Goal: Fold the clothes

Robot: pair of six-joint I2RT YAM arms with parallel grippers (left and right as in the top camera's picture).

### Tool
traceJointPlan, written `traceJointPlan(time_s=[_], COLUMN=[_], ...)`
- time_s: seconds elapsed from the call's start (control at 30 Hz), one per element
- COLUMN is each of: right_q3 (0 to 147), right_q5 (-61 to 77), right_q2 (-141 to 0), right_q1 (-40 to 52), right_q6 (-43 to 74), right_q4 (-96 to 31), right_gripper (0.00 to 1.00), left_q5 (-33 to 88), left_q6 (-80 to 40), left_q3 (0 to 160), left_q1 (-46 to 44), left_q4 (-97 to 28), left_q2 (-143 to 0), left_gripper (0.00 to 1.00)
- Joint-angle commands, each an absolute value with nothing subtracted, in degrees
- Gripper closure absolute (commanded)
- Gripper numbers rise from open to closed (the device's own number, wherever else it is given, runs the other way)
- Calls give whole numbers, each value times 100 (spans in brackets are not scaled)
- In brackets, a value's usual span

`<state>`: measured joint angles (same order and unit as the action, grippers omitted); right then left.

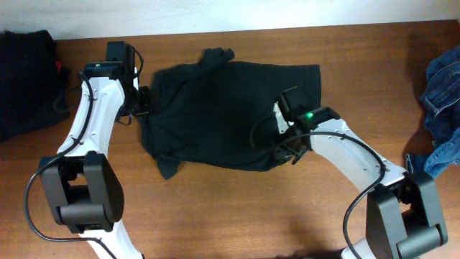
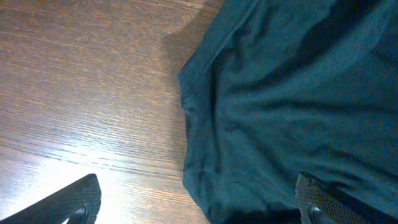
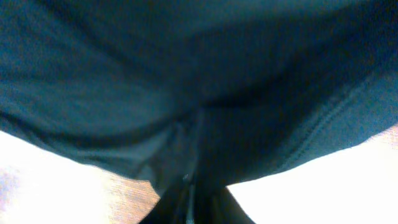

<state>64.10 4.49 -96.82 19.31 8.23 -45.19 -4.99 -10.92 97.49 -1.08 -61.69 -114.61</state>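
Risk: the hem could slip from a thin pinch.
T-shirt (image 1: 230,115) lies rumpled on the table (image 1: 215,208). Right gripper (image 3: 189,199), at its lower-right hem, pinches cloth narrowly. Left gripper (image 2: 196,202), at its left edge, gapes empty.

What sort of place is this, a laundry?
Probably a robotics test bench rather than a laundry: a left arm and right arm at a wooden table, a black T-shirt spread between them, a dark pile and denim heap at its ends.

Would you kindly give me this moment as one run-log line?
left gripper: open, over black T-shirt edge; right gripper: at its right edge, grip unclear; fold: unfinished
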Motion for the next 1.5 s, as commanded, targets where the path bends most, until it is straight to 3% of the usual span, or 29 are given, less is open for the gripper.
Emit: traceJointPlan(time_s=[0.0,0.37,0.6,0.7,1.1,1.3,1.47], right_q3=[6484,6490,6709,6716,7872,8499,8169], right_q5=[198,104,1017,1319,1048,-91,926], right_q2=[-9784,-10086,-10086,-10086,-10086,-10086,-10088], right_q1=[2158,2327,2329,2329,2121,1820,1492], right_q6=[591,591,183,-198,-493,1706,2456], right_q4=[-4383,-3780,-3765,-3743,-4626,-6156,-6453], right_gripper=[78,55,50,42,32,33,58], left_q5=[-563,-563,-563,-563,-563,-563,-563], left_q6=[-1061,-1061,-1061,-1061,-1061,-1061,-1061], left_q3=[9732,9732,9732,9732,9732,9732,9732], left_q1=[-95,-95,-95,-95,-95,-95,-95], left_q4=[-6173,-6173,-6173,-6173,-6173,-6173,-6173], left_q2=[-11349,-11349,-11349,-11349,-11349,-11349,-11349], left_gripper=[1,1,0,1,1,1,1])
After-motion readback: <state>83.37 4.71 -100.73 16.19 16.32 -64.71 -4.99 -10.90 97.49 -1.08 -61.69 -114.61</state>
